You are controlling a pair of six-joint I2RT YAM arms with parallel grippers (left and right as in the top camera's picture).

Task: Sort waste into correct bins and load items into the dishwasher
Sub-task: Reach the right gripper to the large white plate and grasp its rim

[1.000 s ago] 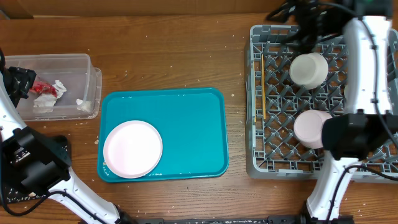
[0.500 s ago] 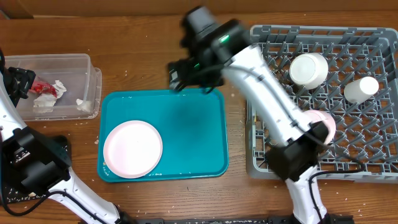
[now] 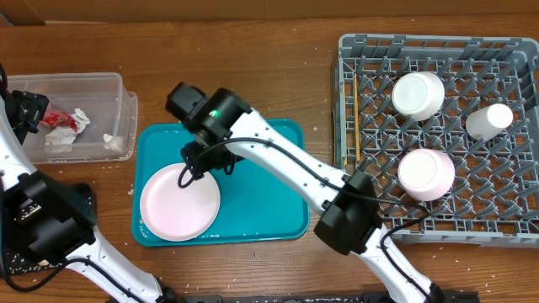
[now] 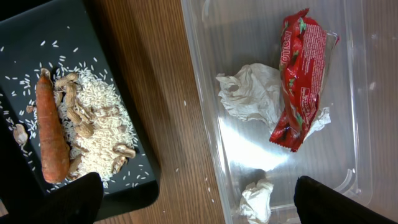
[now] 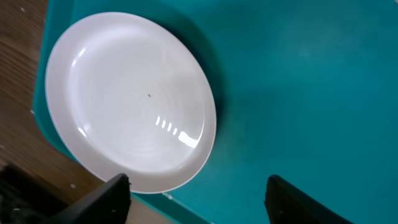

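Observation:
The white round plate (image 3: 178, 202) (image 5: 130, 99) lies on the left part of the teal tray (image 3: 261, 185) (image 5: 298, 93). My right gripper (image 3: 205, 160) (image 5: 199, 200) hangs open over the plate's right rim, one finger above the rim and the other above bare tray, holding nothing. My left gripper (image 4: 205, 202) stands open above the gap between the black tray (image 4: 37, 37) and the clear tub (image 3: 118, 93) (image 4: 199, 93). The black tray holds a carrot (image 4: 51, 134) and rice (image 4: 102, 121). In the tub lie a red wrapper (image 3: 57, 119) (image 4: 303, 74) and white tissues (image 4: 249, 93).
The grey dish rack (image 3: 341, 126) at the right holds two upturned white bowls (image 3: 418, 94) (image 3: 425, 174), a small cup (image 3: 488, 120) and chopsticks (image 3: 357, 118) along its left side. Loose rice grains dot the wood between tub and black tray.
My right arm has swung left from the dish rack across the table and come down over the plate's edge on the teal tray. The left arm has not moved.

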